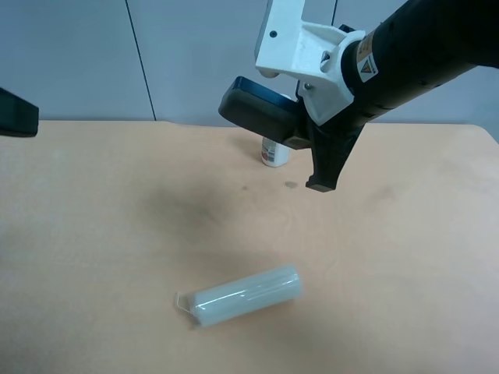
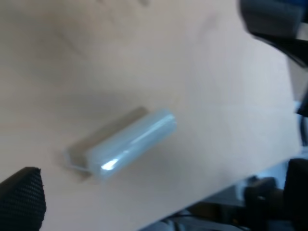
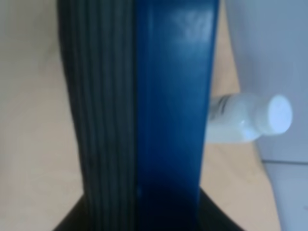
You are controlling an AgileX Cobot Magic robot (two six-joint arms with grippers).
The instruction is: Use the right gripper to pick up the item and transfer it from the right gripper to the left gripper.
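Note:
My right gripper [image 1: 306,148], with black fingers on a white housing, is shut on the eraser [image 1: 257,113] and holds it in the air above the far part of the table. In the right wrist view the eraser [image 3: 159,110] fills the frame, with the dark grey felt on one side and the blue plastic on the other. Only a black piece of the left gripper [image 1: 15,113] shows at the exterior high view's left edge, far from the eraser. In the left wrist view its fingertips [image 2: 21,199] sit wide apart at the frame's corners, with nothing between them.
A pale translucent roll [image 1: 245,296] lies on the tan table [image 1: 405,257], near its front; it also shows in the left wrist view [image 2: 130,142]. A white pill bottle [image 1: 274,152] stands at the back behind the eraser, and shows in the right wrist view [image 3: 245,120].

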